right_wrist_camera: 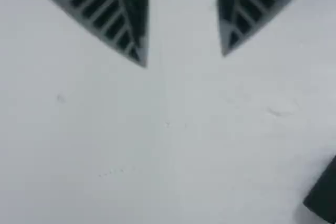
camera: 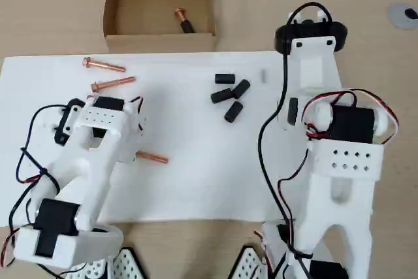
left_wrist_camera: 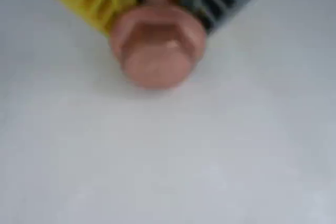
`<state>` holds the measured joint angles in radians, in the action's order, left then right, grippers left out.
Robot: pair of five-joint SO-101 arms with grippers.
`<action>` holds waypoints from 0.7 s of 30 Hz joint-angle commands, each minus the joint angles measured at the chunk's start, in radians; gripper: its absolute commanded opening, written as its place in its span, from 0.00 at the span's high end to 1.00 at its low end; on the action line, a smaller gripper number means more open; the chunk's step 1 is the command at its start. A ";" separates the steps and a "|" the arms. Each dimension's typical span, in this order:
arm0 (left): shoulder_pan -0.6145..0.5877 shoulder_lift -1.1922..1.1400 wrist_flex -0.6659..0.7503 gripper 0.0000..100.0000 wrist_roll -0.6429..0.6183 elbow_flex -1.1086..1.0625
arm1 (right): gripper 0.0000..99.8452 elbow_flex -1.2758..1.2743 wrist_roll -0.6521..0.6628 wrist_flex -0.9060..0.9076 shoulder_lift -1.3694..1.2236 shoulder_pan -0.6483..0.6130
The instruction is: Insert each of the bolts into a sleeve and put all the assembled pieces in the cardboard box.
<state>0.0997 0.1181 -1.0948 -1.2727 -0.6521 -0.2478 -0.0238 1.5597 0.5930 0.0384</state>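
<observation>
My left gripper (left_wrist_camera: 160, 3) holds a bolt (left_wrist_camera: 157, 51) tight between its yellow finger and its grey finger. The round head of the bolt sticks out just over the white sheet (camera: 196, 181).

My right gripper (right_wrist_camera: 184, 56) is wide, with nothing in it. It hangs low over the right side of the sheet. A dark thing (right_wrist_camera: 323, 195) lies near it, but I cannot tell what it is.

Two more bolts (camera: 103, 65) (camera: 113, 84) lie near the far left corner of the sheet. Another bolt (camera: 151, 157) pokes out from under my left arm. I cannot tell if it is the one I hold.

Four black sleeves (camera: 224, 78) (camera: 241, 88) (camera: 221, 95) (camera: 233, 112) lie close together near the far edge of the sheet, right of the middle.

The cardboard box (camera: 160, 42) sits at the far edge of the bench (camera: 39, 17), touching the sheet. One bolt in a sleeve (camera: 184, 21) lies inside it.
</observation>
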 commanded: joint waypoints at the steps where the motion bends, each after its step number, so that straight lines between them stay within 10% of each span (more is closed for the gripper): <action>1: -0.017 0.024 -0.034 0.99 0.012 0.130 | 0.88 0.008 -0.002 0.002 0.028 0.008; 11: -0.015 0.073 -0.531 0.99 0.459 0.879 | 0.88 0.010 -0.028 0.008 0.079 -0.093; 21: -0.041 0.131 -0.658 1.00 1.270 1.083 | 0.87 0.001 -0.588 -0.146 0.074 -0.363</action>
<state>0.0798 0.2102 -1.7469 -0.2432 0.4081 -0.2478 -0.5224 1.4538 0.7096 -0.2869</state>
